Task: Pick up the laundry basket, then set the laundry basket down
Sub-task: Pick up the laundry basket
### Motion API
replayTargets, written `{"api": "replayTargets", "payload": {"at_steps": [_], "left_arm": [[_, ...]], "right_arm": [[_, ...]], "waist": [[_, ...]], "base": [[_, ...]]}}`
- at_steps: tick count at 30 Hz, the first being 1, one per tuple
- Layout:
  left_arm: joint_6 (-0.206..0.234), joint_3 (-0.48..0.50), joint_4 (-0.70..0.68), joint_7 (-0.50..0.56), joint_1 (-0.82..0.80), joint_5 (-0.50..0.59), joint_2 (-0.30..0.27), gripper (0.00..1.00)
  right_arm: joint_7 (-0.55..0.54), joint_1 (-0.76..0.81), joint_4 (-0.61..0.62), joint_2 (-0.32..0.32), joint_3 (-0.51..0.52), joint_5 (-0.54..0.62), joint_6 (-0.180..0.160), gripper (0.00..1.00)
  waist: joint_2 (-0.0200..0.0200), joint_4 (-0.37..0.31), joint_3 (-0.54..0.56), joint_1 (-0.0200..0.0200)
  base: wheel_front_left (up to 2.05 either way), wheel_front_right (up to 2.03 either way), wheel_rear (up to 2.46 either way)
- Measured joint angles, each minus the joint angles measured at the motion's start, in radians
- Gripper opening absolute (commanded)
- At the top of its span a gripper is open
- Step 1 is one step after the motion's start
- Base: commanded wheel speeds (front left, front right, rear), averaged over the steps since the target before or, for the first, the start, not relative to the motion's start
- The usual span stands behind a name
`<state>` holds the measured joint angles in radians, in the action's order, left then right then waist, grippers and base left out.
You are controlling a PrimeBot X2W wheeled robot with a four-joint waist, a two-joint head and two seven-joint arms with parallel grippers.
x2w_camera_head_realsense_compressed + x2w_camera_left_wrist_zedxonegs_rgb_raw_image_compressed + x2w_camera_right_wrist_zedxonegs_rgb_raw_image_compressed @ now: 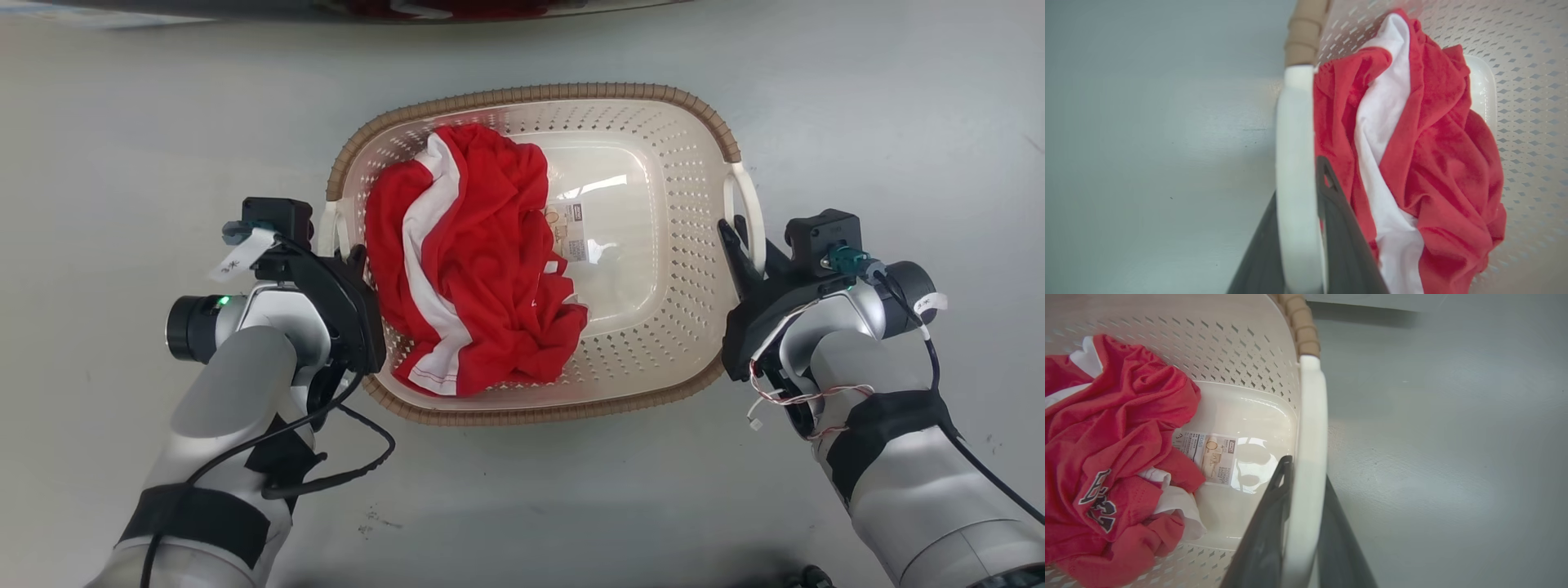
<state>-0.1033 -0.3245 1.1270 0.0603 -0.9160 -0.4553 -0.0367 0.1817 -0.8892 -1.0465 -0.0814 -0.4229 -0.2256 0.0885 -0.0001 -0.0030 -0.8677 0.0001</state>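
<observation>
Pinching one smooth white plastic handle each, two grippers hold a single basket. The left gripper (pixel 1300 179) has its dark fingers drawn narrow on the left handle (pixel 1295 122), and the right gripper (pixel 1306 469) likewise on the right handle (pixel 1312 408). Between them spans the laundry basket (pixel 678 245), cream-white perforated plastic, rounded-rectangular, edged by a brown woven-look rim (pixel 555 88). Inside, just beside the left gripper, lies one crumpled red-and-white mesh garment (pixel 482 269). Nearer the right gripper, one small paper label (pixel 573 233) sticks to the glossy base. Smooth grey floor (pixel 122 122) lies beyond both.
</observation>
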Motion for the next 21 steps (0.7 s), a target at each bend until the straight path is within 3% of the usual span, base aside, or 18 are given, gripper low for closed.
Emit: {"api": "replayTargets", "payload": {"at_steps": [21], "left_arm": [[-0.02,0.015,0.126,0.178,-0.056,-0.096,0.024,0.0]], "right_arm": [[-0.088,-0.029,-0.149,0.022,-0.012,-0.072,0.036,0.0]], "waist": [[0.0,0.002,0.199,-0.0001]], "base": [[0.0,0.0,0.0]]}}
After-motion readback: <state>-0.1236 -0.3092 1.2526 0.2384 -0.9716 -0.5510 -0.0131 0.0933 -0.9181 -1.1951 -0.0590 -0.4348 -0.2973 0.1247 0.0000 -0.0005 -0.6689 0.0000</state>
